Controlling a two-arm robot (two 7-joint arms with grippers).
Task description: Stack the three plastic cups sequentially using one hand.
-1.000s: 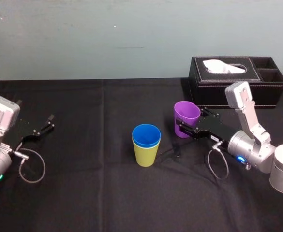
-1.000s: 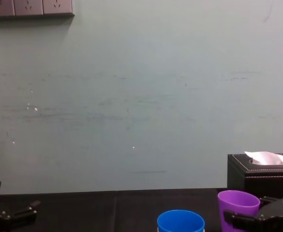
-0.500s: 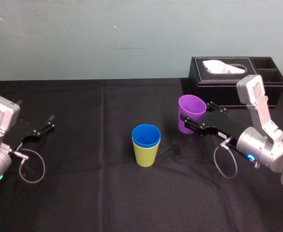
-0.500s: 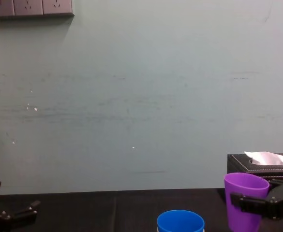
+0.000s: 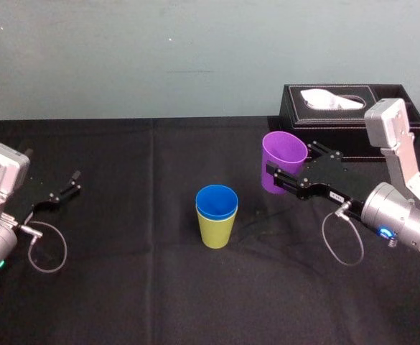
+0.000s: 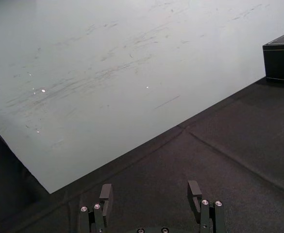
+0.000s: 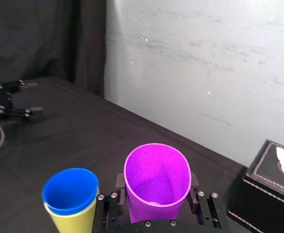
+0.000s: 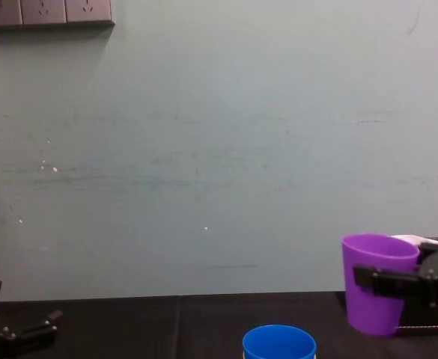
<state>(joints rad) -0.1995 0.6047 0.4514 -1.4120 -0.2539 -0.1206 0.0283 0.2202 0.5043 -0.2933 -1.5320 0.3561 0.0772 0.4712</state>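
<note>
A blue cup [image 5: 217,200] sits nested inside a yellow-green cup [image 5: 216,231], upright at the middle of the black table. My right gripper [image 5: 290,167] is shut on the purple cup [image 5: 278,154], one finger on each side of its body. It holds the cup in the air, tilted a little, to the right of the stack and higher than its rim. The right wrist view has the purple cup [image 7: 156,177] between the fingers and the blue cup [image 7: 69,190] lower down beside it. My left gripper [image 5: 62,190] rests open at the table's left side.
A black tissue box [image 5: 346,108] with a white tissue stands at the back right, behind the lifted cup. Black cloth [image 5: 138,287] covers the table, bare around the stack. A pale wall [image 8: 204,149] runs behind the table.
My right gripper has lifted the purple cup off the table and carried it upward, a little farther right. The stacked blue and yellow-green cups and the left arm have not moved.
</note>
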